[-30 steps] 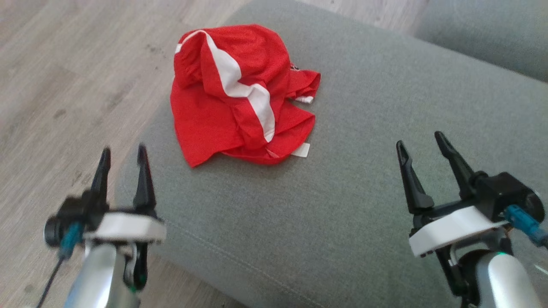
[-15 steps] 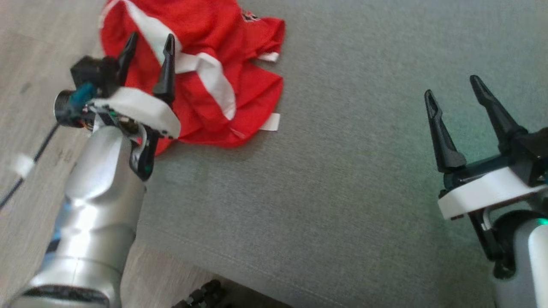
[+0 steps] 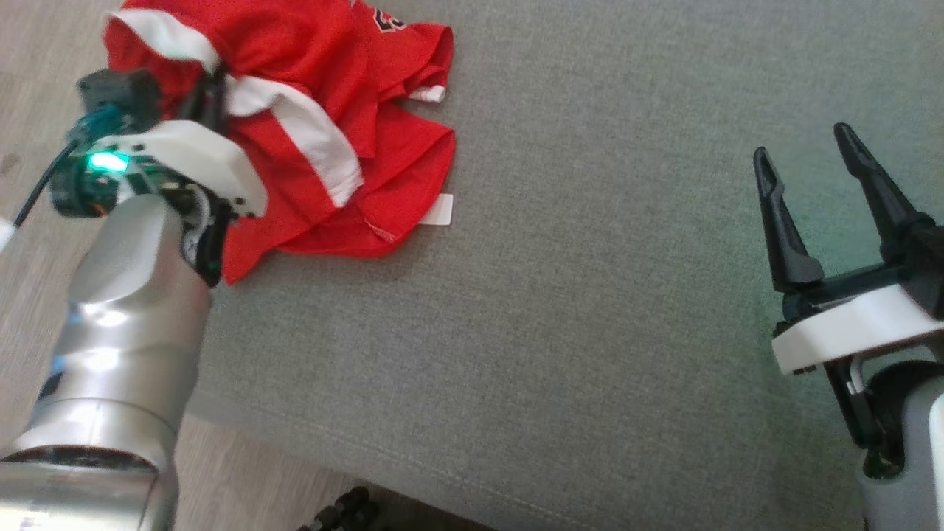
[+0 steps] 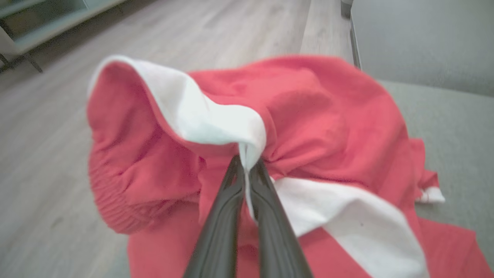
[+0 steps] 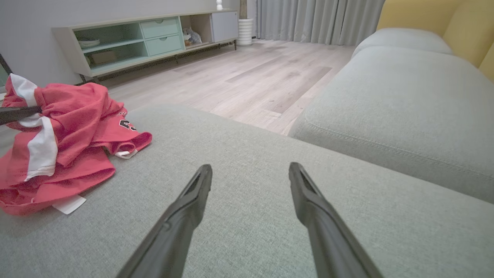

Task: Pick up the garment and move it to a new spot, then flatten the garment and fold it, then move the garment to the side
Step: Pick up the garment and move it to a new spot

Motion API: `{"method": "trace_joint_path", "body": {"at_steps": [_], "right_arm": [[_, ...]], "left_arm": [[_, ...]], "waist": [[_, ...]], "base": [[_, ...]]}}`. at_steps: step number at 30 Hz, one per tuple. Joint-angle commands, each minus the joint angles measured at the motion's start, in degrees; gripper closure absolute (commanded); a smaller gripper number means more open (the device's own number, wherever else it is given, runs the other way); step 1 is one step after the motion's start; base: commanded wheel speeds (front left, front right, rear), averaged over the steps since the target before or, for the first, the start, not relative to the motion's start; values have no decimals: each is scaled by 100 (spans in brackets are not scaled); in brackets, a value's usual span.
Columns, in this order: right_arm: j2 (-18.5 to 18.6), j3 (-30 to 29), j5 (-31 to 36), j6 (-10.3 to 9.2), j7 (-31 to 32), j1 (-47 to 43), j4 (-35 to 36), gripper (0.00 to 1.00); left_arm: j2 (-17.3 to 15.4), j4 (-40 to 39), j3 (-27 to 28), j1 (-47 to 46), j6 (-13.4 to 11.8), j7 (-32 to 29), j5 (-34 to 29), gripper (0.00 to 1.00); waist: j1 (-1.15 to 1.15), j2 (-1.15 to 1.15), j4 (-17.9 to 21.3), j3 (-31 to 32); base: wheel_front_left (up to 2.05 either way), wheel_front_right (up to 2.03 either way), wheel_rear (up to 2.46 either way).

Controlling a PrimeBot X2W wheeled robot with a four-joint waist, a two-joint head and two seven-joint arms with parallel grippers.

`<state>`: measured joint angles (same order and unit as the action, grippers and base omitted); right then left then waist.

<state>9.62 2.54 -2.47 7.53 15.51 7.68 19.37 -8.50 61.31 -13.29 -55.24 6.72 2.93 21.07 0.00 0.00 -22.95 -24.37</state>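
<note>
Far left, the left gripper [image 4: 245, 164] pinches the crumpled red-and-white fabric garment [image 4: 316, 116] by its white stripe for lifting; the right gripper [image 3: 802, 141] hovers spread over the grey upholstered cushion [image 3: 560, 310].

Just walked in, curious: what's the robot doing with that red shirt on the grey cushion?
The left gripper has its jaws shut on a white stripe of the red-and-white jersey, which lies bunched at the edge of the grey sofa cushion. The right gripper hovers open over bare cushion, holding nothing.
</note>
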Motion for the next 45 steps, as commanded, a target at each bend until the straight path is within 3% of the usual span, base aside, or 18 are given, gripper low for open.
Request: {"method": "trace_joint_path", "body": {"at_steps": [1,7,14,23,29,38,45], "right_arm": [[-61,90,-22,-4,-78,28,195,0],[-273,43,-80,-4,-327,-164,-2,0],[-497,103,-193,-4,-598,-435,-277,0],[-634,219,-296,-4,-783,-645,-430,0],[-656,301,-322,-4,-813,-573,-458,0],[-671,392,-378,-4,-921,-374,-504,0],[-673,327,-512,-4,-1070,-316,-564,0]], "left_arm": [[-410,-145,115,-195,-79,223,-79,100],[-676,-557,129,-69,-263,998,-206,100],[-752,-2002,213,791,-528,1145,-181,100],[-502,-4877,-158,2934,-925,225,-49,100],[-206,-5819,-694,3501,-894,-240,2,100],[375,-5752,-1548,2863,-557,-225,-55,100],[519,-5009,-1889,2413,-457,-61,140,100]], "waist": [[0,0,-14,169],[0,0,27,829],[0,0,300,1503],[0,0,1124,1763],[0,0,1828,1604],[0,0,3126,1029],[0,0,3532,632]], "base": [[0,0,0],[0,0,0],[0,0,0],[0,0,0],[0,0,0],[0,0,0],[0,0,0]]}}
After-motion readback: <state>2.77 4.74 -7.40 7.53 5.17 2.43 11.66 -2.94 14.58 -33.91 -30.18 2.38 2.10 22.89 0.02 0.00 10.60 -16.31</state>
